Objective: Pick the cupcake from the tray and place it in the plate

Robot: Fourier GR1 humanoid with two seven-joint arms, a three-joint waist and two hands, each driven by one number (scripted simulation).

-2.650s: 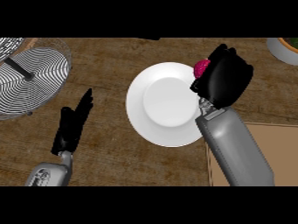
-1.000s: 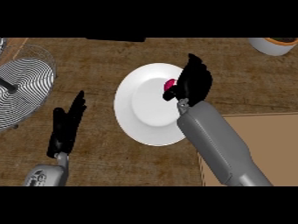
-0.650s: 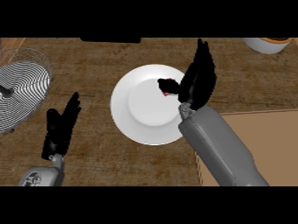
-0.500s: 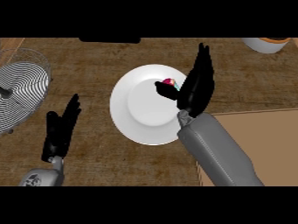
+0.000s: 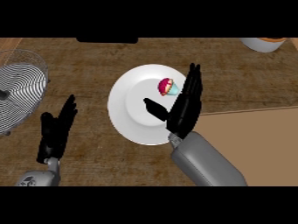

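Head view: pink-topped cupcake [image 5: 167,87] lying tilted on round white plate [image 5: 126,118], wood-grain tabletop [image 5: 80,61]. Right hand [image 5: 185,109] beside it, fingers straight, together, holding nothing. Left hand [image 5: 56,131] resting lower left, fingers straight.

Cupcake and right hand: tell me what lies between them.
Head view: only bare white plate shows between the cupcake and the open right hand; they appear apart.

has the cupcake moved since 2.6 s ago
Yes. The cupcake was in the right hand at the plate's right rim; now it lies on the plate, released.
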